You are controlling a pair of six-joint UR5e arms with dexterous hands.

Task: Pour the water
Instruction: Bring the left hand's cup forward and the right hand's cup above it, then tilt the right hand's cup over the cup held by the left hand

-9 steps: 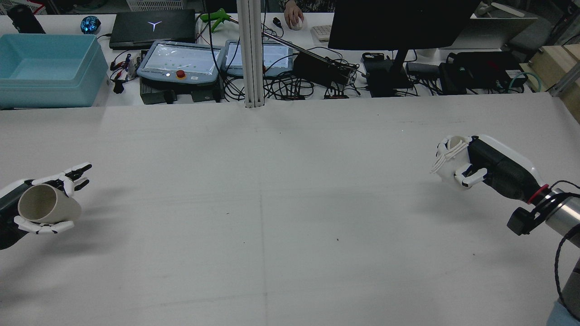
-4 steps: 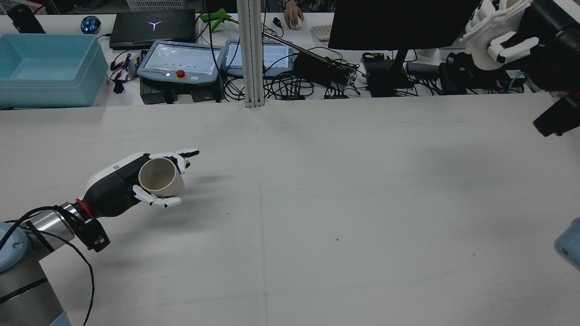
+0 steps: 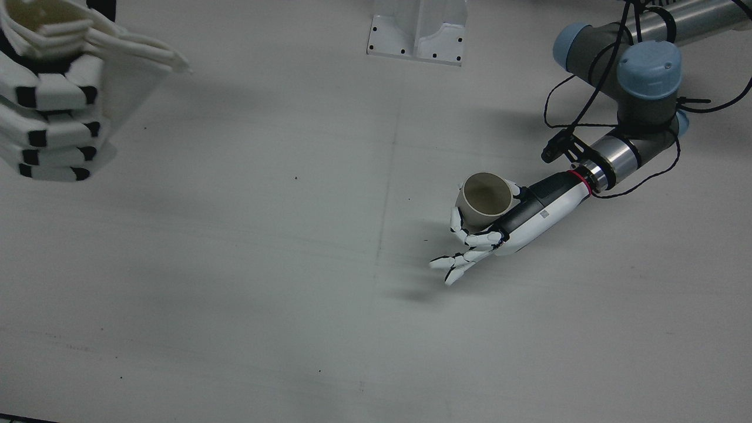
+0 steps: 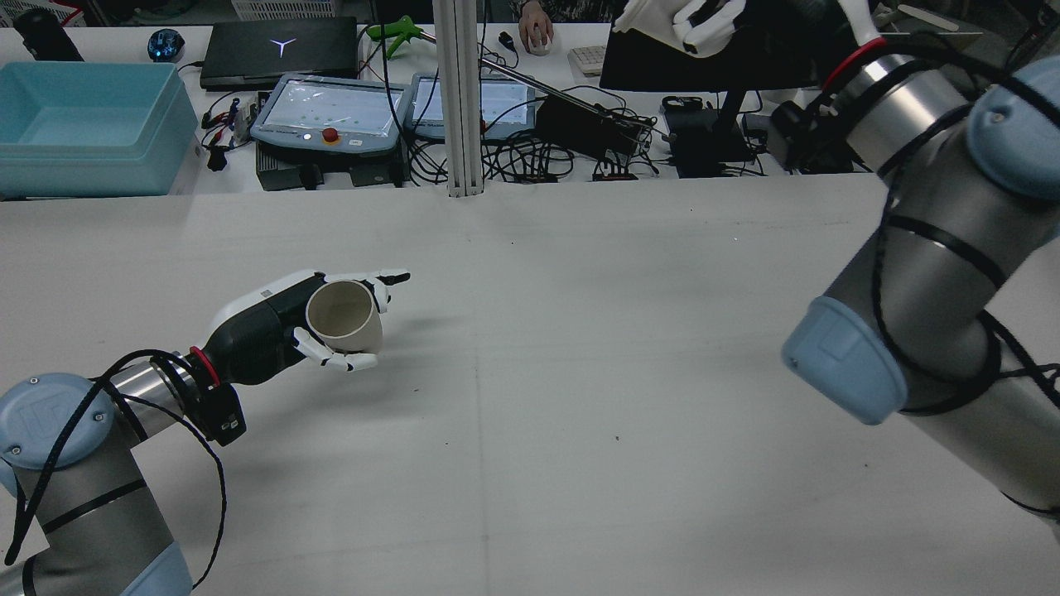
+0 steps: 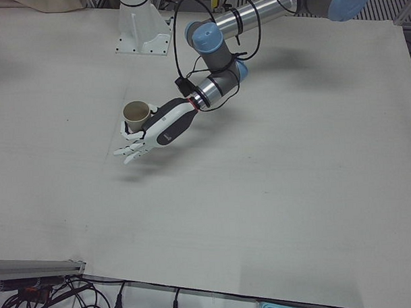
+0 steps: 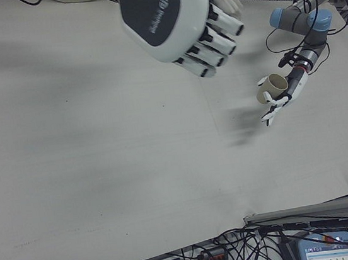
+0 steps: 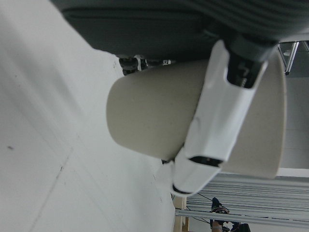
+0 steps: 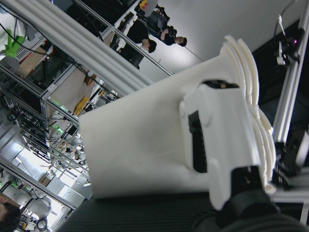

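My left hand [image 4: 286,323] is shut on a beige cup [image 4: 344,319] and holds it low over the left half of the table, its mouth tilted up toward the rear camera. The cup also shows in the front view [image 3: 484,200] and the left hand view [image 7: 154,116]. My right hand [image 4: 691,16] is raised high at the top edge of the rear view, shut on a white ribbed pitcher [image 8: 145,145]. In the front view the right hand [image 3: 47,111] and the pitcher [image 3: 132,67] loom large at the top left.
Behind the table stand a blue bin [image 4: 83,124], two teach pendants [image 4: 331,112], a white post [image 4: 460,91] and a dark monitor [image 4: 745,58] among cables. The right arm's elbow [image 4: 911,273] hangs over the table's right side. A white pedestal [image 3: 418,29] stands at the robot's side.
My left hand has carried the cup rightward, toward the table's middle. My right hand has lifted the pitcher high up and moved it left.
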